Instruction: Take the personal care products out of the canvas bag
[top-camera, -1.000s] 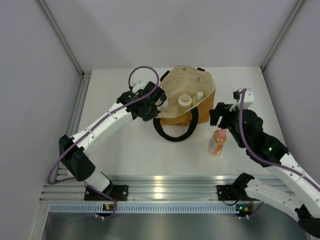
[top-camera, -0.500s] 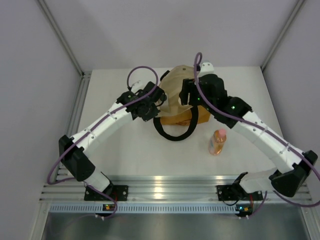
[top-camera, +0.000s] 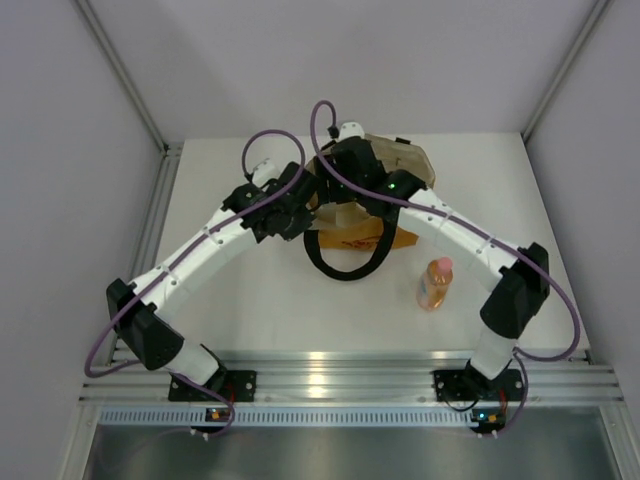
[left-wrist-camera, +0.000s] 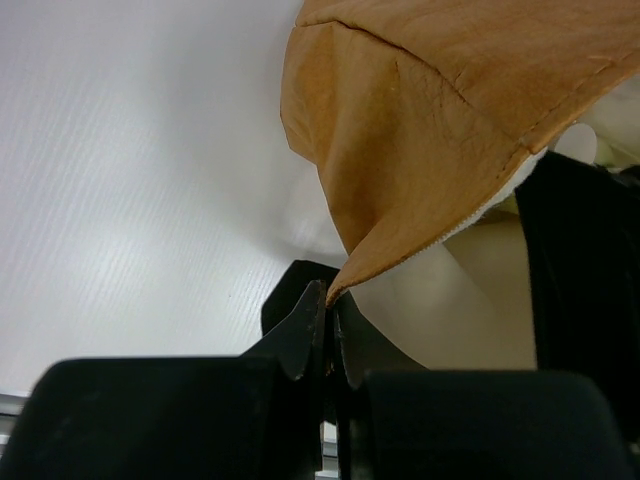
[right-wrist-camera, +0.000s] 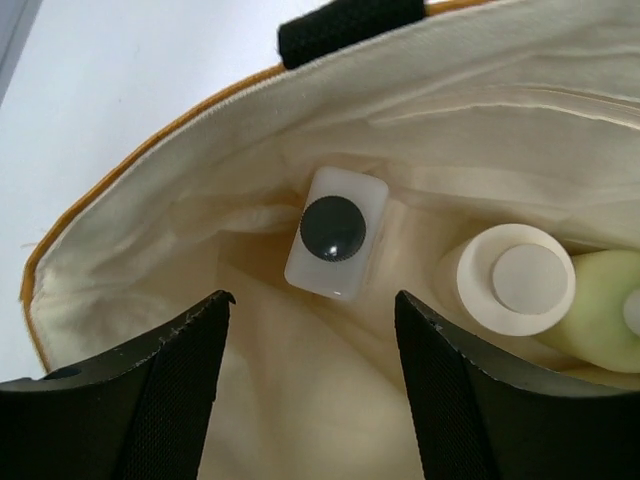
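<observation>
My left gripper (left-wrist-camera: 328, 312) is pinched tight on the bag (left-wrist-camera: 430, 140) rim, keeping it open. My right gripper (right-wrist-camera: 312, 300) hangs wide open and empty above the white bottle (right-wrist-camera: 335, 232) at centre frame. The cream bottle (right-wrist-camera: 515, 278) and green bottle (right-wrist-camera: 610, 310) sit lower right in the bag. The orange bottle (top-camera: 434, 284) is already out on the surface (top-camera: 250, 300). Next, I reckon, I drop straight down and close on the white bottle.

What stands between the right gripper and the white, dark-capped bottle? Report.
Nothing visible. The right gripper hangs open over the mouth of the canvas bag; the white bottle sits just ahead, its dark cap bare. The cream bottle stands to one side, apart. The left gripper pinches the bag's edge.
</observation>
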